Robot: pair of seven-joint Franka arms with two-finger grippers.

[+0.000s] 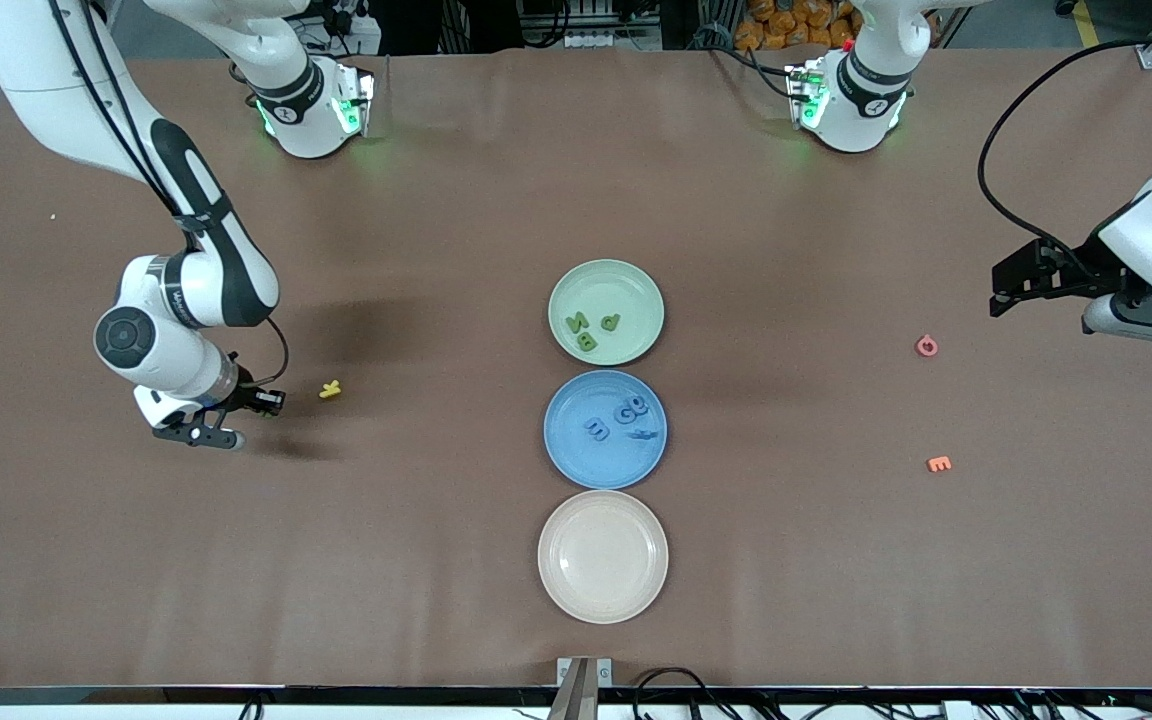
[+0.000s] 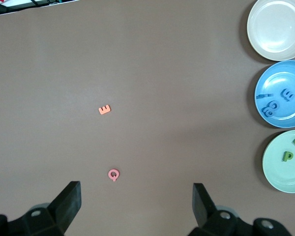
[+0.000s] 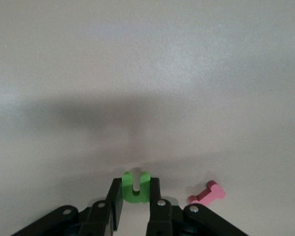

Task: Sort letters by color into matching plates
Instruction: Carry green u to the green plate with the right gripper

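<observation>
While clamped on green letter (image 3: 136, 188), right pincer (image 1: 221, 425) at frame's lower left, well apart from mint plate (image 1: 561, 325) at center; left pincer (image 2: 136, 204) wide, waiting.

A robot lab. A brown-covered table (image 1: 436, 560) carries two white arm bases (image 1: 314, 110) bolted down at eleven and one o'clock, their green lights on. Loose cables (image 1: 676, 685) run along its six o'clock edge.

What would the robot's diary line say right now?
right gripper: shut on green letter, by yellow letter | left gripper: open, waiting over pink letter | mint plate: three green letters
</observation>
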